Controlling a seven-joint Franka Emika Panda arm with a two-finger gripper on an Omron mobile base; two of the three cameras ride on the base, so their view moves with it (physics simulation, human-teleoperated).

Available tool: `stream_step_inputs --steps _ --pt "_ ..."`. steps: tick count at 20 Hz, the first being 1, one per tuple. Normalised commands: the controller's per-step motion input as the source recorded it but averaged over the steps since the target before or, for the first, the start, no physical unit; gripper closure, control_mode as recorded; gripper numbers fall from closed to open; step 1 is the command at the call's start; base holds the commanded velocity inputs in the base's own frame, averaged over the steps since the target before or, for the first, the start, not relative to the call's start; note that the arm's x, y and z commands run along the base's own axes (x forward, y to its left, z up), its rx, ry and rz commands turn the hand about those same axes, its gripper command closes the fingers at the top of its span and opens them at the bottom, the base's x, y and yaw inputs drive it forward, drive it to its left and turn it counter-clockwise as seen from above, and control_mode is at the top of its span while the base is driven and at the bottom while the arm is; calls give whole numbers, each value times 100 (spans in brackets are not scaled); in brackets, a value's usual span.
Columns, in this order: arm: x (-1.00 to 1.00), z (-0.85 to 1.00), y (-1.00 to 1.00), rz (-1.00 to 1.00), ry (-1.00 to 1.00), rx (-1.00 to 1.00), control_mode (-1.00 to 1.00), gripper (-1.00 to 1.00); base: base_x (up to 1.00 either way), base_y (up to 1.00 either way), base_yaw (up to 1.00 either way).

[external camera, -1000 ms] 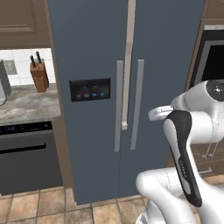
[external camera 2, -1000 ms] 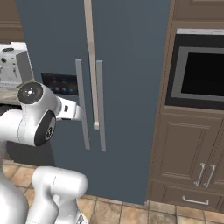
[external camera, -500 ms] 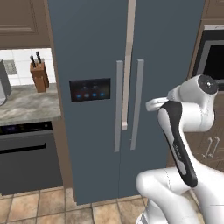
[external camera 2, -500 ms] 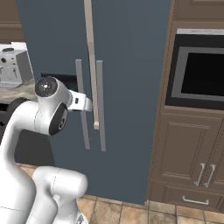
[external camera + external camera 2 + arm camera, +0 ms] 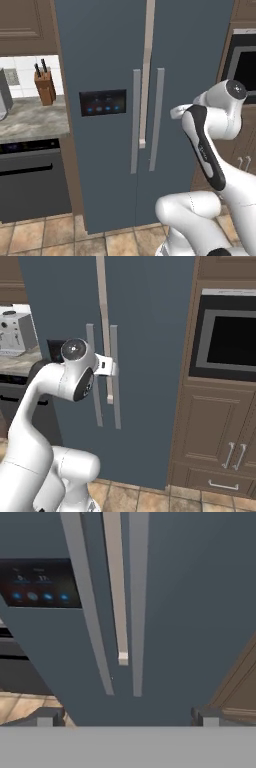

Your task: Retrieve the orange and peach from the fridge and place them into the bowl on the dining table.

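Fridge (image 5: 110, 60) is smooth slate-blue, doors shut, long grey handles (image 5: 137, 602) vertical; gripper (image 5: 125, 718) wide open, empty.

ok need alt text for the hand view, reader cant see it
Close view of the shut slate-blue fridge, its two long grey handles running down the middle, with the open gripper aimed at them. A dark panel with blue lights sits on the left door.

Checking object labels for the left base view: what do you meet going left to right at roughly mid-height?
Brown wooden knife block → dark fridge panel with blue lights → left long grey fridge handle → right long grey fridge handle → white robot arm.
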Motion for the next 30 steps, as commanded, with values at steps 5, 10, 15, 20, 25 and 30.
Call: stream_step_inputs --steps 5,10,15,20,25,30 --pt "33 0 -16 0 0 0 -100 -100 0 0 0" --pt "45 0 -17 0 0 0 -100 -100 0 0 0" --pt "49 0 1 0 -2 0 -100 -100 0 0 0" --pt "60 -4 2 0 0 0 -100 -100 0 0 0" --pt "58 -28 12 0 -3 0 -100 -100 0 0 0" --pt "48 -40 17 0 -4 -1 -100 -100 0 0 0"
